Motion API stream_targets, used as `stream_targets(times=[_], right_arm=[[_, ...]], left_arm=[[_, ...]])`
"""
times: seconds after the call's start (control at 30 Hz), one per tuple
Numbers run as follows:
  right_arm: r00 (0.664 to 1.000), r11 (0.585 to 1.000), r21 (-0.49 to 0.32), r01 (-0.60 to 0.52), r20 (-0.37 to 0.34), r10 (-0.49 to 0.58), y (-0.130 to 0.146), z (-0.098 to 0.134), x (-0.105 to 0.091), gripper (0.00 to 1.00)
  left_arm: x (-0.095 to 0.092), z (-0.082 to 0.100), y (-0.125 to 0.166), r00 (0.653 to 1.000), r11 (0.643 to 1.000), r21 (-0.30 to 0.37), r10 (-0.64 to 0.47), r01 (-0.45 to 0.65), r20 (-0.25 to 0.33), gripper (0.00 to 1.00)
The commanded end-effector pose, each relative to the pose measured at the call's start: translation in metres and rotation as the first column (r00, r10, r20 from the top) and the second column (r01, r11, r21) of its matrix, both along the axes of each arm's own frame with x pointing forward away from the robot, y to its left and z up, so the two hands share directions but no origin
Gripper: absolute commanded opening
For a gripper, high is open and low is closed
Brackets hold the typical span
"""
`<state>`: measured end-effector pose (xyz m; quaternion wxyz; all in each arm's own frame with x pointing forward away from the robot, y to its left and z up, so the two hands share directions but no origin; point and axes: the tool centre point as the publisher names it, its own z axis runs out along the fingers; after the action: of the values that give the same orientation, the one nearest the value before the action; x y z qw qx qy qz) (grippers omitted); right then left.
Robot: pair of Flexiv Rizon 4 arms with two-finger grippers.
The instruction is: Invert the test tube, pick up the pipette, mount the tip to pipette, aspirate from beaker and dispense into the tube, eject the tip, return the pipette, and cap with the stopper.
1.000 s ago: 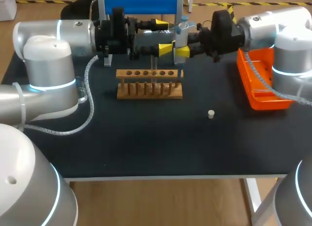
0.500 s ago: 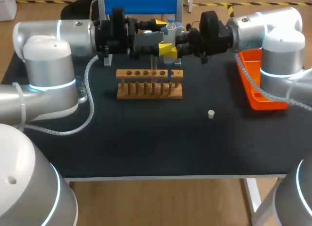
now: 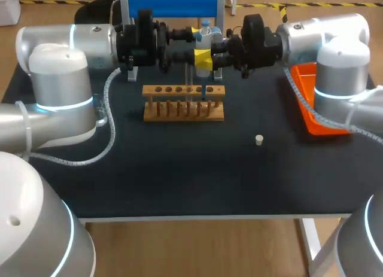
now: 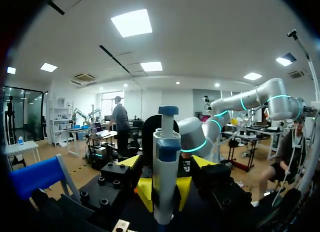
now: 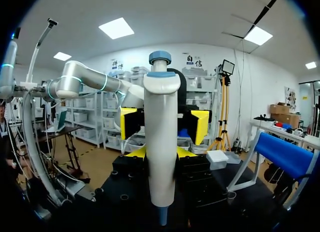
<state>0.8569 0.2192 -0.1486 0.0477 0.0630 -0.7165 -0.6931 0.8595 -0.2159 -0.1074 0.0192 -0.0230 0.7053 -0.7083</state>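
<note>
while right claw [image 5: 161,153] grips pipette [image 5: 161,106], above wooden rack [image 3: 183,104]

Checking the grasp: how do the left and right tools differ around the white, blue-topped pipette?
The right tool is shut on the white, blue-topped pipette; the left tool is open, its yellow fingertips spread wide of it. The right tool sits lower on the barrel, the left tool higher. Both face each other above the wooden test-tube rack.
</note>
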Motion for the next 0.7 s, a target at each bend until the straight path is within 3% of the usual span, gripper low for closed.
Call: stream_targets(times=[0.03,0.33,0.37,0.4,0.47,0.57,0.7], right_arm=[[1.000,1.000,0.007,0.015,0.004,-0.015,0.0000,0.0000,-0.0029,0.00],[1.000,0.999,0.024,0.030,0.009,-0.030,-0.0006,0.0027,-0.0017,0.00],[0.999,0.999,0.025,0.030,0.010,-0.030,-0.0006,0.0028,-0.0017,0.00],[1.000,0.999,0.024,0.029,0.009,-0.029,-0.0006,0.0029,-0.0017,0.00],[1.000,0.999,0.023,0.027,0.009,-0.028,-0.0004,0.0030,-0.0018,0.00],[1.000,0.999,0.024,0.028,0.009,-0.028,-0.0002,0.0030,-0.0020,0.00],[1.000,0.999,0.025,0.027,0.011,-0.027,0.0000,0.0033,-0.0021,0.00]], left_arm=[[0.0006,-0.0006,-0.0004,1.000,1.000,-0.002,-0.001,0.001,0.001,0.52],[0.0006,-0.0006,-0.0004,1.000,1.000,-0.002,-0.001,0.001,0.001,0.51],[0.0006,-0.0006,-0.0004,1.000,1.000,-0.002,-0.001,0.001,0.001,0.47],[0.0006,-0.0006,-0.0004,1.000,1.000,-0.002,-0.001,0.001,0.001,0.27],[0.0006,-0.0006,-0.0004,1.000,1.000,-0.002,-0.001,0.001,0.001,0.10],[0.0006,-0.0006,-0.0004,1.000,1.000,-0.002,-0.001,0.001,0.001,0.00],[0.0006,-0.0006,-0.0004,1.000,1.000,-0.002,-0.001,0.001,0.001,0.00]])
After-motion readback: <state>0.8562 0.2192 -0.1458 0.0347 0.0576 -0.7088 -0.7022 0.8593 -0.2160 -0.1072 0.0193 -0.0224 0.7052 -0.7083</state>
